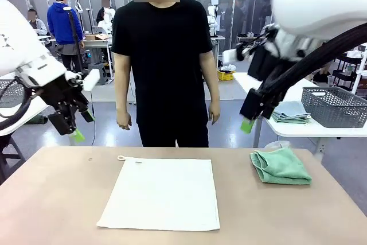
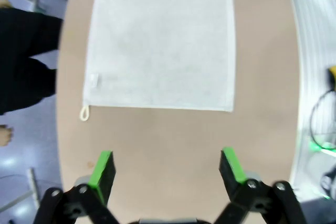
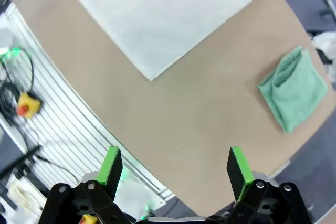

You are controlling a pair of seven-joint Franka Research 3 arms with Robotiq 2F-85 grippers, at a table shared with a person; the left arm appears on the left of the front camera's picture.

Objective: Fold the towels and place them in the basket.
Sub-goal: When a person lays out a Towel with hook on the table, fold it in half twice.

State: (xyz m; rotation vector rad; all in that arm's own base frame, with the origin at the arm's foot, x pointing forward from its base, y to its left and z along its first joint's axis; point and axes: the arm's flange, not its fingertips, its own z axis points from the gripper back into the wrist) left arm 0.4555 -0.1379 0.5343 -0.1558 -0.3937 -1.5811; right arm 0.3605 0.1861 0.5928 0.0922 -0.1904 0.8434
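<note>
The cream-white towel point(image 1: 163, 193) lies spread flat in the middle of the tan table point(image 1: 57, 199), its little loop point(image 1: 121, 157) at the far left corner. The mint green towel point(image 1: 281, 166) sits loosely bunched at the right. My left gripper point(image 1: 83, 125) hangs open above the table's far left edge; its wrist view looks down on the white towel point(image 2: 160, 40) past open, empty fingers point(image 2: 102, 169). My right gripper point(image 1: 250, 121) hovers open above the far right. Its wrist view shows both the white towel point(image 3: 157, 14) and the green towel point(image 3: 294, 87). A dark grey mesh basket point(image 1: 334, 106) stands on a white side table at the right.
A person in black point(image 1: 163, 67) stands at the far edge with both hands down at the sides. Folded towels point(image 1: 291, 113) lie beside the basket on the side table. Bare tabletop surrounds the white towel. A cable and a yellow-red button box point(image 3: 25, 106) lie below the near edge.
</note>
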